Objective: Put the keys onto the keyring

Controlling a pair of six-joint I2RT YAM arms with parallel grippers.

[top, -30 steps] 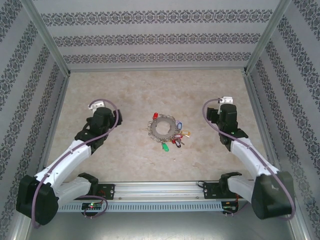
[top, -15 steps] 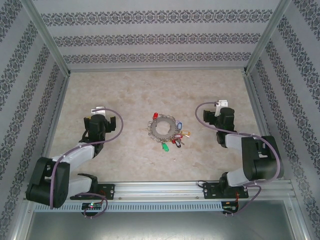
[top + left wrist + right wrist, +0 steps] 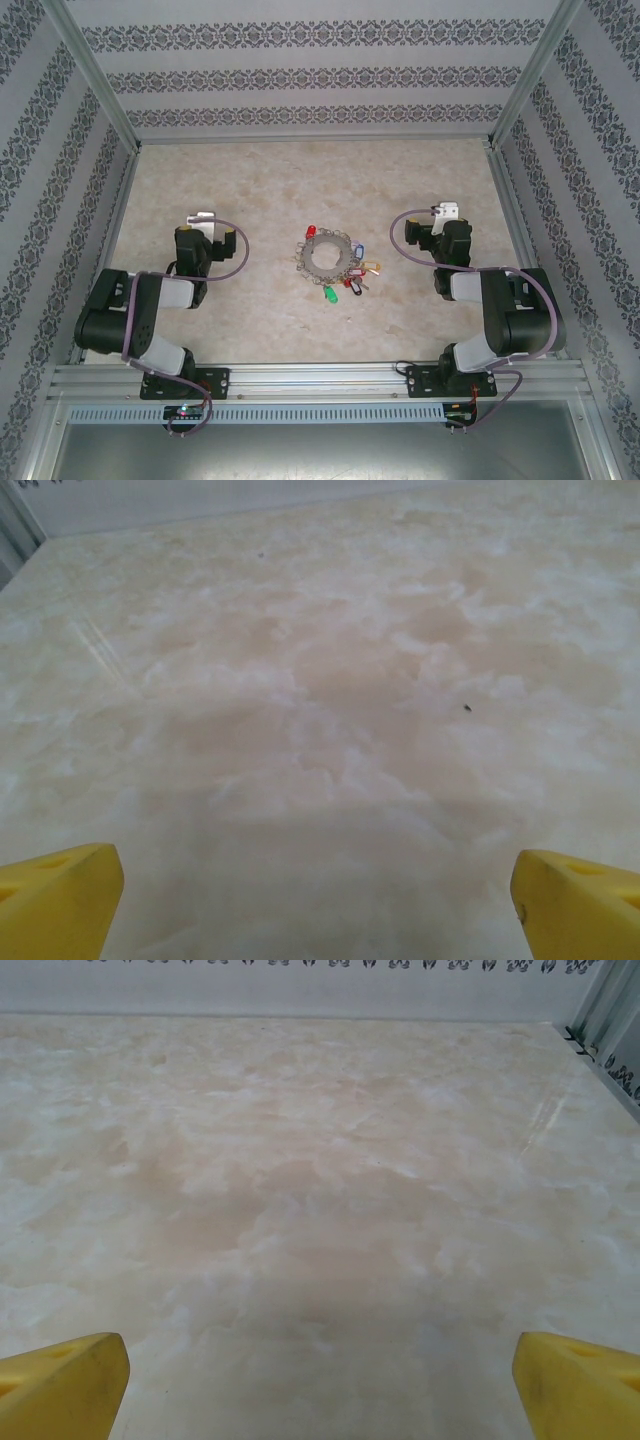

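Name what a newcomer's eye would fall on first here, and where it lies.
The grey keyring lies in the middle of the marbled table, with bright keys clustered mostly along its near-right rim. On either side, well clear of it, the left gripper and right gripper stand open and empty, yellow fingers spread wide.

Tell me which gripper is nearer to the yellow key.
Right. The right gripper sits a short way right of the yellow key; the left gripper lies far left, across the keyring.
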